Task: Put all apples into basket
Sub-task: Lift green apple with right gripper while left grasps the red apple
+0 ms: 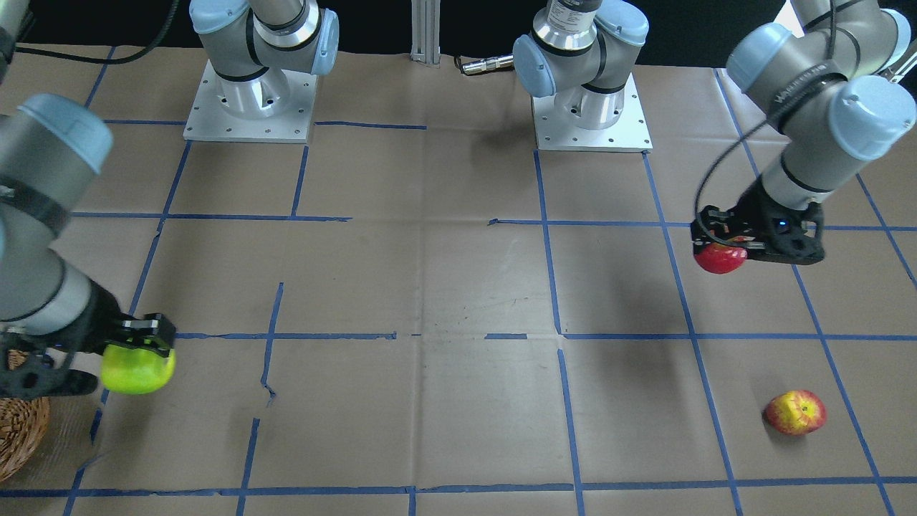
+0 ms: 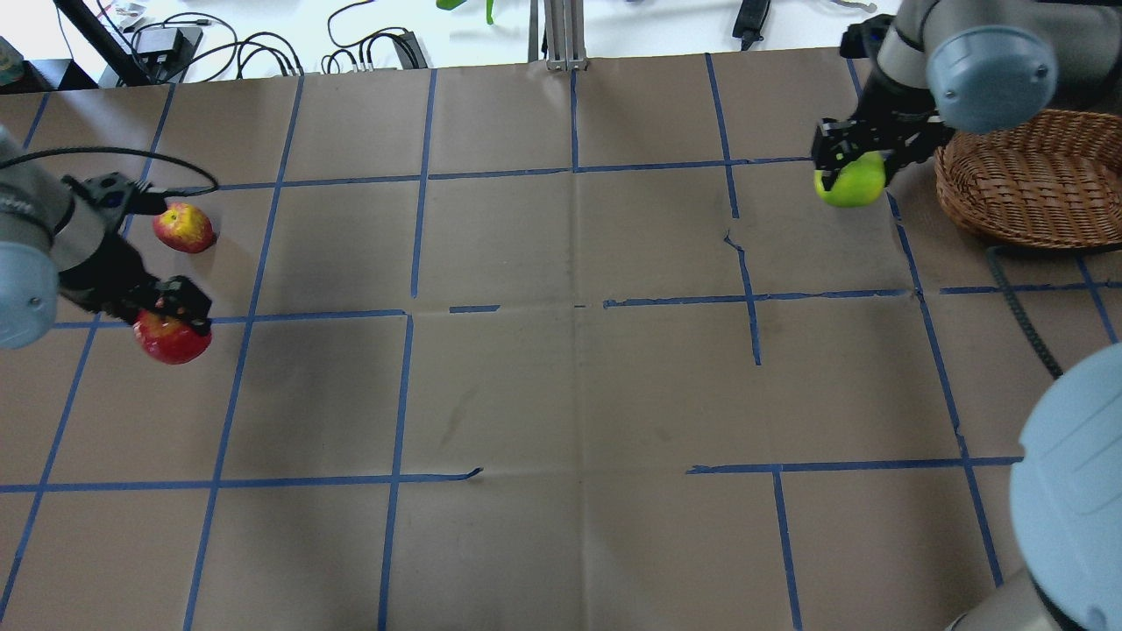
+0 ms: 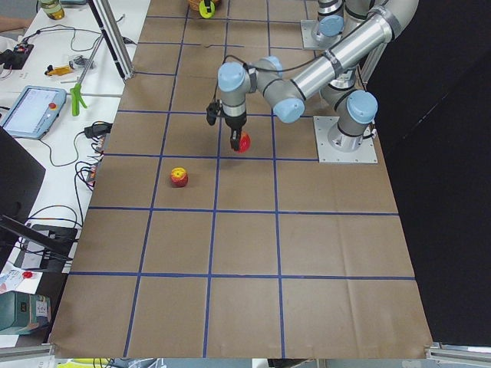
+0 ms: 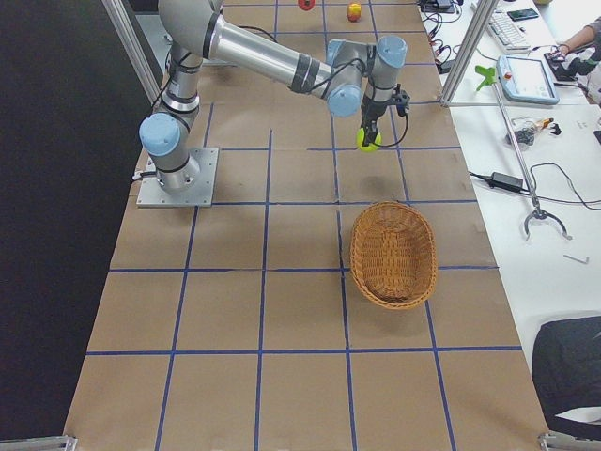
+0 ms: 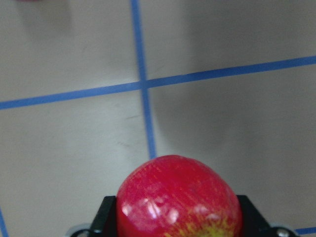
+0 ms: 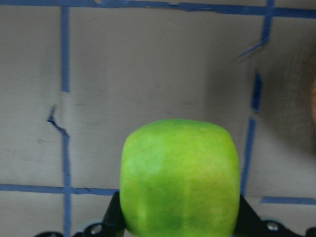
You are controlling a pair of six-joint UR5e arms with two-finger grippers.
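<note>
My left gripper (image 2: 175,317) is shut on the deep red apple (image 2: 172,340) and holds it above the table; it fills the left wrist view (image 5: 178,197) and shows in the front view (image 1: 719,257). The red-and-yellow apple (image 2: 184,227) lies on the table just beyond it, also in the front view (image 1: 796,412). My right gripper (image 2: 846,162) is shut on the lime green apple (image 2: 848,181), held in the air just left of the wicker basket (image 2: 1034,180). The green apple shows in the right wrist view (image 6: 180,177) and the front view (image 1: 137,368).
Brown paper with blue tape lines covers the table (image 2: 561,350). The arm bases (image 1: 251,93) stand at the robot's side. Cables and tools (image 2: 263,44) lie beyond the far edge. The basket (image 4: 393,254) holds nothing in the right side view.
</note>
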